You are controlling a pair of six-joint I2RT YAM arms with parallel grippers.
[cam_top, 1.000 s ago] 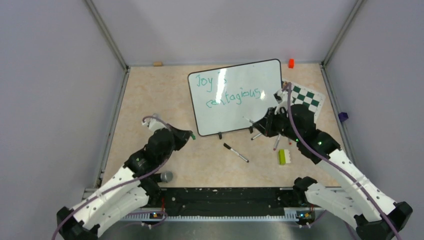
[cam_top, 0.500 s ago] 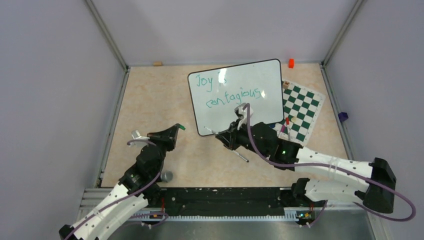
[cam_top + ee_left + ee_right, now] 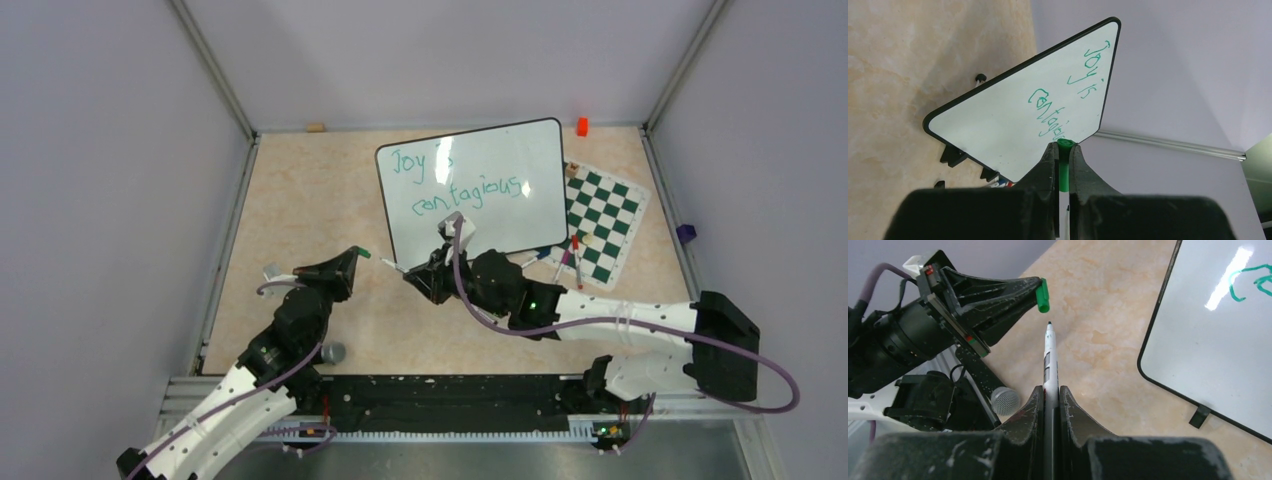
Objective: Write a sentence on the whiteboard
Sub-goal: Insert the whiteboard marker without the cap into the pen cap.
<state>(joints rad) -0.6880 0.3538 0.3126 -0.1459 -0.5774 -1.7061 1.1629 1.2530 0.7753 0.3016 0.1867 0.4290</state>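
The whiteboard (image 3: 500, 215) stands tilted at mid-table, and the sentence (image 3: 468, 190) "Joy is contagious" is written on it in teal, in two lines. My left gripper (image 3: 354, 256) is shut on a green marker cap (image 3: 1064, 167), left of the board's near corner. My right gripper (image 3: 412, 276) is shut on a white marker (image 3: 1050, 360). The marker's bare tip points at the green cap (image 3: 1042, 295), a small gap away. In the left wrist view the whiteboard (image 3: 998, 120) and the sentence (image 3: 1068, 100) show beyond the cap.
A green-and-white chess mat (image 3: 608, 215) lies right of the board, with loose markers (image 3: 570, 258) at its near edge. A microphone (image 3: 332, 352) lies by the left arm's base. An orange block (image 3: 582, 126) and a small wooden block (image 3: 316, 127) sit along the back wall.
My right arm has swung left from the board's right side, carrying the marker up to the left gripper. The left gripper drew back, then held still with the cap.
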